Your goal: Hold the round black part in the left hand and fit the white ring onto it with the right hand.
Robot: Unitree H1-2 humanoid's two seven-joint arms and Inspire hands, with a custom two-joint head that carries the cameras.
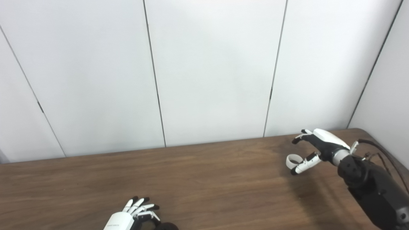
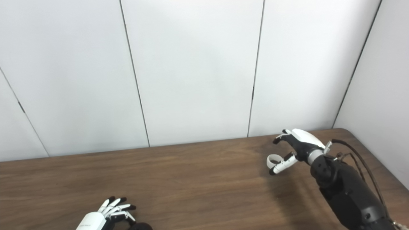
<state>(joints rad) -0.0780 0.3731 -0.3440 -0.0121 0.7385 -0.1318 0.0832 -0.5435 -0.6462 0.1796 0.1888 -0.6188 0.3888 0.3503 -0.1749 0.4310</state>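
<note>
The white ring [image 1: 292, 160] lies on the wooden table [image 1: 207, 179] at the far right. My right hand [image 1: 311, 148] hovers over it with fingers apart; the thumb [image 1: 303, 164] rests right beside the ring and the other fingers curl above it, not closed on it. My left hand [image 1: 134, 214] is at the bottom edge, fingers stretched out and apart. The round black part [image 1: 167, 226] shows just to the right of that hand, mostly cut off by the frame edge. I cannot tell whether the hand touches it.
White wall panels [image 1: 207, 70] stand right behind the table's far edge. The table's right edge and rounded corner [image 1: 364, 131] are close to my right arm [image 1: 374, 188]. A black cable [image 1: 381, 153] runs along that arm.
</note>
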